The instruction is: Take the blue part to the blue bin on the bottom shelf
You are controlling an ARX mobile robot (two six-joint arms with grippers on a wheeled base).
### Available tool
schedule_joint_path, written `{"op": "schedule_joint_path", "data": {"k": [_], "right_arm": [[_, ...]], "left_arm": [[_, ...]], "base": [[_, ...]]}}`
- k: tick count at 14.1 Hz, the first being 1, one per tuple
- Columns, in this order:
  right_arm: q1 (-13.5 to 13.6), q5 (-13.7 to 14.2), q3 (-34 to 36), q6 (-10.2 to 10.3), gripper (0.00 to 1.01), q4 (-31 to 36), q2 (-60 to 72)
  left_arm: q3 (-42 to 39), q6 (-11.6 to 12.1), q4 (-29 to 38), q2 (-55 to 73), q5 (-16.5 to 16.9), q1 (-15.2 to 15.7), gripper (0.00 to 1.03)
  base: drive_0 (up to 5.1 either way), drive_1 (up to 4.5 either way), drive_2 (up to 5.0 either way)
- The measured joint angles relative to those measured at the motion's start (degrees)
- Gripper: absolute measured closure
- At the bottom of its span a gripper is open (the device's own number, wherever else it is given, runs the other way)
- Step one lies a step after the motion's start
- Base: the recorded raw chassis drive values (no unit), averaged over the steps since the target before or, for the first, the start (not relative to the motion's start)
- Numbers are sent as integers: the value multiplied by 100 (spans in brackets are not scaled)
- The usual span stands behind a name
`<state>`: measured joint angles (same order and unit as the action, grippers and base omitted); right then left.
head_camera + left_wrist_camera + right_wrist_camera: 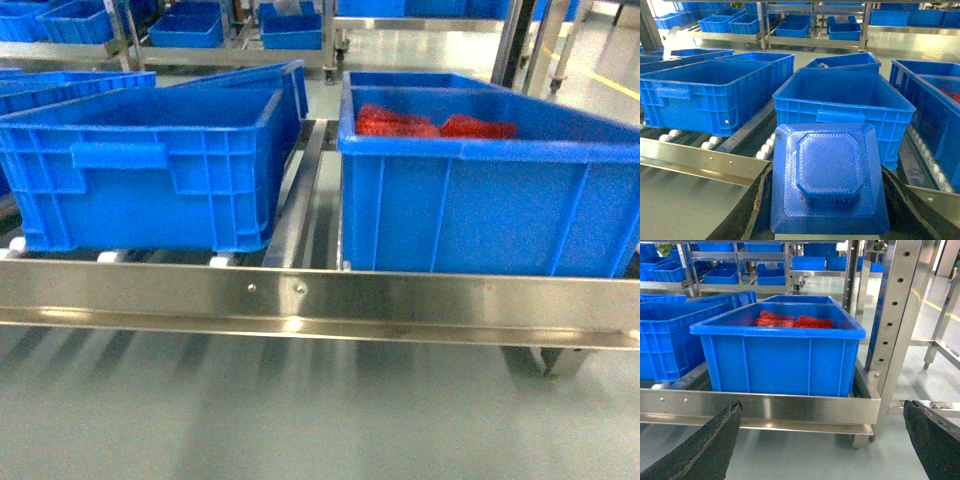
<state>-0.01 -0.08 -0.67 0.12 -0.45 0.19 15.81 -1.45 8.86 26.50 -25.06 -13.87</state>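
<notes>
Steel bottom shelf (pixel 320 300) crossed frame centre. My left gripper (pixel 829 210) pinched the blue part (pixel 829 175) short of the blue bin (pixel 840 100); right gripper (pixel 820 450) was spread, empty. Early release risked hitting the rim.

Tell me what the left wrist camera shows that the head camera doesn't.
Only the left wrist view shows the blue part, clamped between the left gripper's fingers, in front of an empty-looking blue bin. Only the head view shows the shelf's long steel front lip running its whole width, with neither gripper in frame. Both show the crate holding red bubble wrap, though the left wrist view catches just its edge at the right, and both show the bottom shelf's white rollers.
</notes>
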Motion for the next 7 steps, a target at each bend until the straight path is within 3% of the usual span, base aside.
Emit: {"op": "schedule_joint_path", "data": {"k": [6, 7], "right_arm": [[0, 7, 0, 7, 3, 11, 2], [0, 7, 0, 4, 3, 44, 0]], "left_arm": [[0, 0, 17, 2, 0, 0, 59], [0, -2, 26, -15, 0, 0, 59]], "base": [[0, 0, 0], [3, 414, -407]]}}
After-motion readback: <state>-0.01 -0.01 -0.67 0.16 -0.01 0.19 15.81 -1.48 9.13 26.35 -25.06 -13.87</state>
